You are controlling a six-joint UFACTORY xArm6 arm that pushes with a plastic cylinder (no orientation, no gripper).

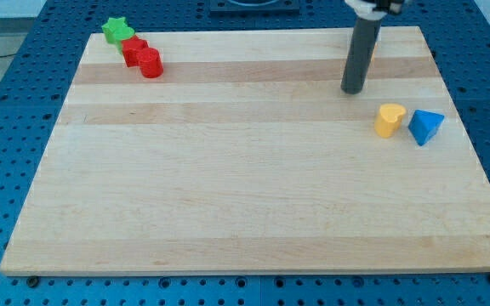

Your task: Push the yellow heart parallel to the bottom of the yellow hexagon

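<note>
My tip (352, 89), a bare rod with no pincer to part or close, stands on the wooden board (245, 195) at eleven o'clock from the yellow heart (389, 120), clear of it, the blue block (425, 127) just beside the heart at three o'clock.

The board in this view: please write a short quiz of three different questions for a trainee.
1. True or false: my tip touches the yellow heart.
2. Which block lies right beside the yellow heart, on the view's right? A) green star B) blue triangle C) red block
3. Fill in: the green star sits at the board's top ____ corner in the view.

Key: 1 false, the tip stands apart, above and left of the heart. 2 B, the blue triangle. 3 left, next to the red blocks.
</note>
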